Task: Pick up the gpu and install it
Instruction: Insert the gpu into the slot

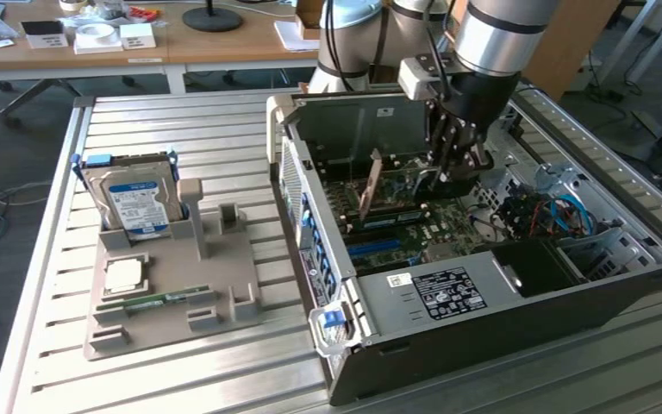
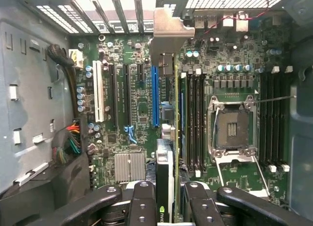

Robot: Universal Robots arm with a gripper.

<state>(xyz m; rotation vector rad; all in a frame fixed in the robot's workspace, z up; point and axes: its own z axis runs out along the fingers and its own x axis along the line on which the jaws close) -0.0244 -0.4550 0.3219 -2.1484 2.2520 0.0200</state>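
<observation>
My gripper reaches down into the open computer case, over the motherboard. In the wrist view the gripper is shut on the gpu, a thin card seen edge-on with a green logo by the black fingers. The card stands upright, just beside the long blue slot. Its silver bracket stands clear of the slotted rear wall of the case. I cannot tell whether the card's lower edge is down in a slot.
Beside the card are memory slots, an empty processor socket, a small heatsink and a cable bundle. On the table, at the exterior view's left, a grey fixture holds a hard drive, a processor and a green memory stick.
</observation>
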